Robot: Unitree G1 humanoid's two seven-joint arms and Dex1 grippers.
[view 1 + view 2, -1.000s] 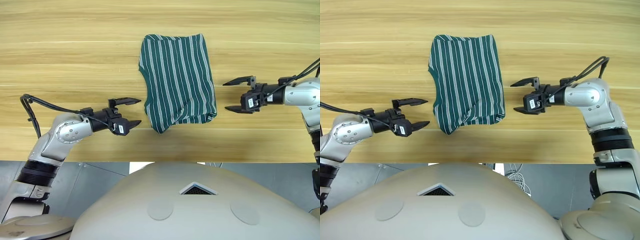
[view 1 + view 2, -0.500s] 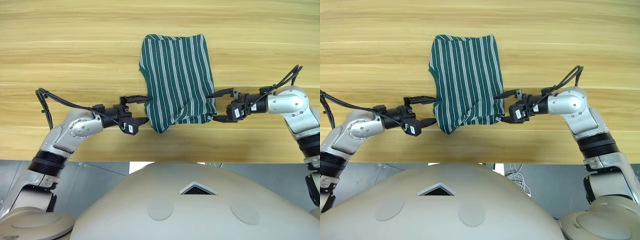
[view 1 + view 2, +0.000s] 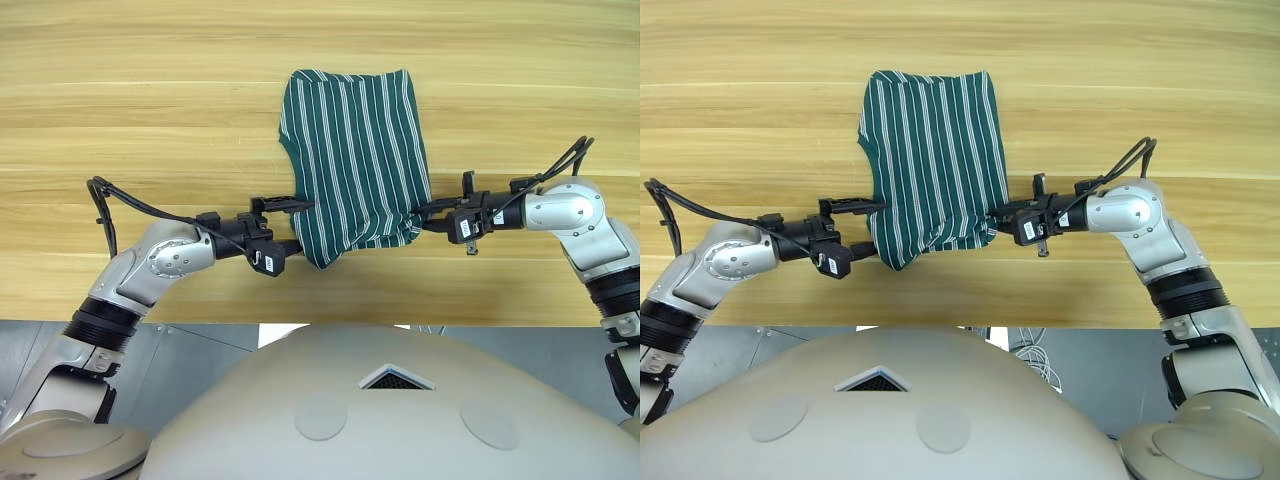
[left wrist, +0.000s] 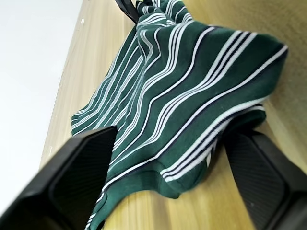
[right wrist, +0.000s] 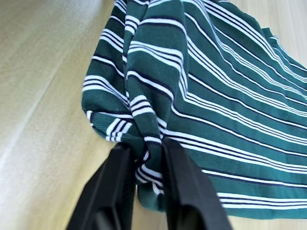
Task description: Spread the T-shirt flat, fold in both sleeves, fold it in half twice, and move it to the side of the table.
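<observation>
Right wrist view: my right hand (image 5: 146, 146) is clamped on a near corner of the folded T-shirt (image 5: 225, 96). My left hand (image 4: 168, 143) straddles the other near corner, fingers apart, mid-tabletop (image 3: 150, 100).

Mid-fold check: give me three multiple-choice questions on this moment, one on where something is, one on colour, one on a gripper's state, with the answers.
1. Where on the T-shirt is the right gripper?
A. At its far edge
B. At its near right corner
C. At the middle of its left side

2. What colour is the T-shirt?
A. Plain red
B. Blue with yellow dots
C. Dark green with white stripes

3. How is the left gripper?
A. Open, with a finger on each side of the T-shirt's near left corner
B. Shut on the cloth
C. Shut, well away from the T-shirt

Answers:
1 B: the head views show it at the corner nearest the robot, on its right.
2 C: every view shows green cloth with white stripes.
3 A: the left wrist view shows the fingers wide apart with cloth between them.
</observation>
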